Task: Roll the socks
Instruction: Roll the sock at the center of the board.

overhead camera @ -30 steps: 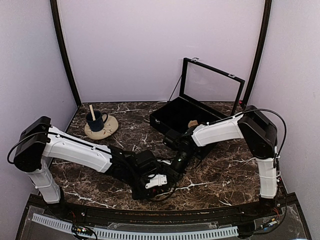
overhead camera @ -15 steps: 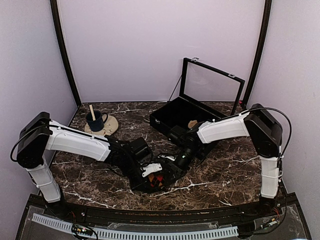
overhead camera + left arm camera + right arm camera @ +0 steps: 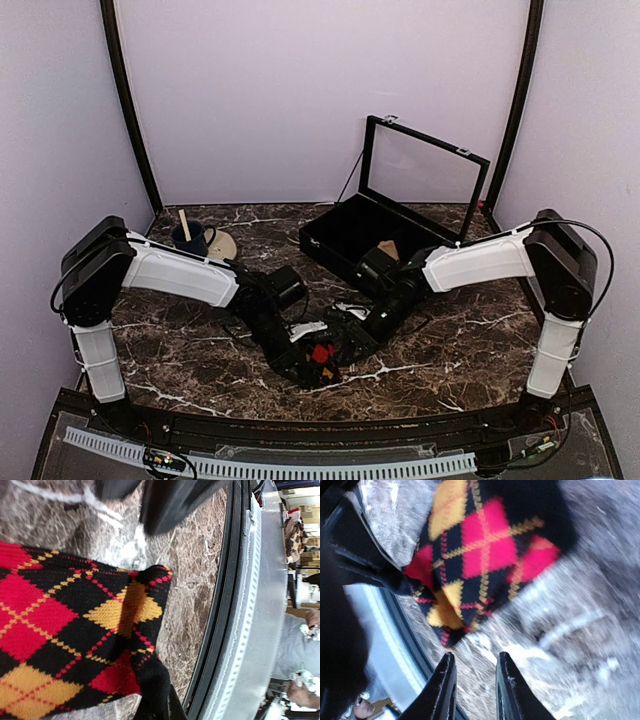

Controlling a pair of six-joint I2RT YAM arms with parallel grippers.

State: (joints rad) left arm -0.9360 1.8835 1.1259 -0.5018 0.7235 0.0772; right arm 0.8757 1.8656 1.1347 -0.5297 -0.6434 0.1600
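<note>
L gripper (image 3: 307,350) pinching argyle sock (image 3: 75,625), R gripper (image 3: 474,680) jaws apart, black case (image 3: 345,235), mug (image 3: 190,240) behind

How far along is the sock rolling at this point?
Done: nothing clearly rolled yet. In hand: the argyle sock lies mostly flat on the table, the shut left gripper apparently pinching one end, the right gripper open beside it. Left: rolling it, then the tan sock, which seems to lie in the black case.
</note>
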